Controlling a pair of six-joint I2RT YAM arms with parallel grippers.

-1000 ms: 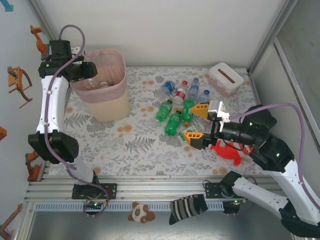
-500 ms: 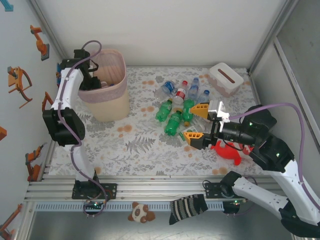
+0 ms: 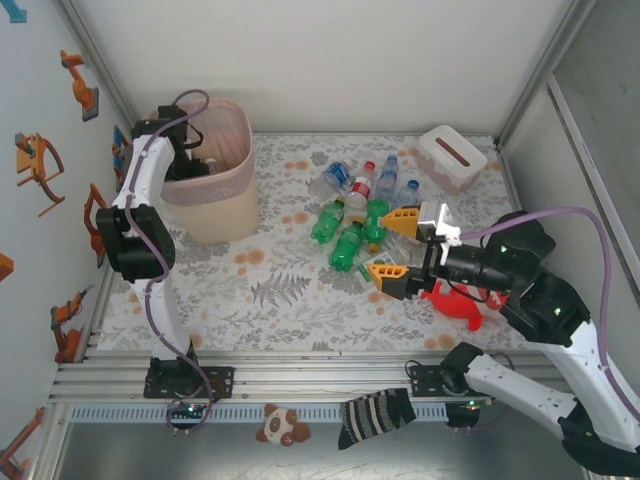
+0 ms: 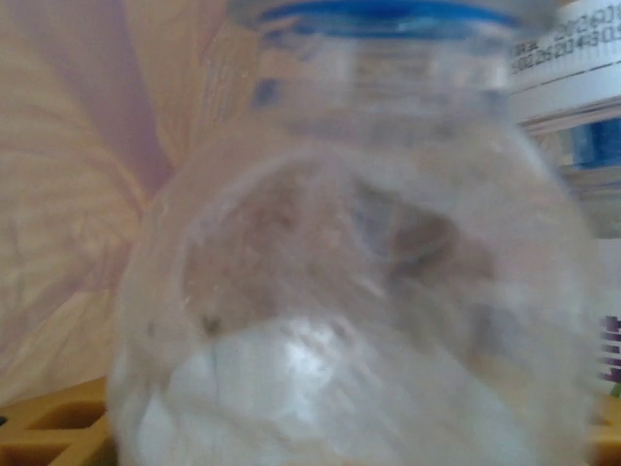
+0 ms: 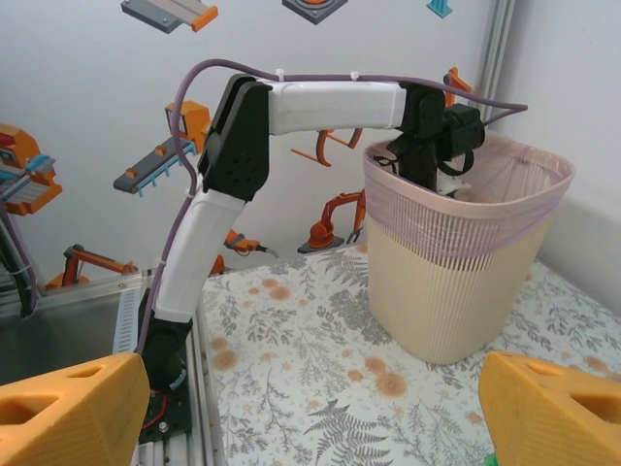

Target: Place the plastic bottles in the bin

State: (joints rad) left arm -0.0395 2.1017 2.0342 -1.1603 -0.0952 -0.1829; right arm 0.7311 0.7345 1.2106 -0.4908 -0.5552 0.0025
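A blurred clear bottle with a blue cap [image 4: 359,252] sits right in front of my left wrist camera, inside the bin against its pink liner [image 4: 68,175]. The orange fingers [image 4: 49,427] stand at the frame's bottom corners on either side of it; whether they grip it I cannot tell. From above, my left gripper [image 3: 188,163] reaches down into the cream bin [image 3: 215,205]. Several plastic bottles, green [image 3: 347,245] and clear [image 3: 335,178], lie in a heap mid-table. My right gripper [image 3: 380,245] hovers open just right of the heap, nothing between its fingers [image 5: 73,408].
A white tissue box [image 3: 452,155] stands at the back right. A red toy figure [image 3: 455,300] lies under my right arm. In the right wrist view the left arm [image 5: 330,102] arches over the bin [image 5: 466,262]. Another labelled bottle [image 4: 572,87] lies in the bin.
My left arm has folded up toward the back left and lowered its gripper from above the bin into it with the clear bottle. The right arm has not moved.
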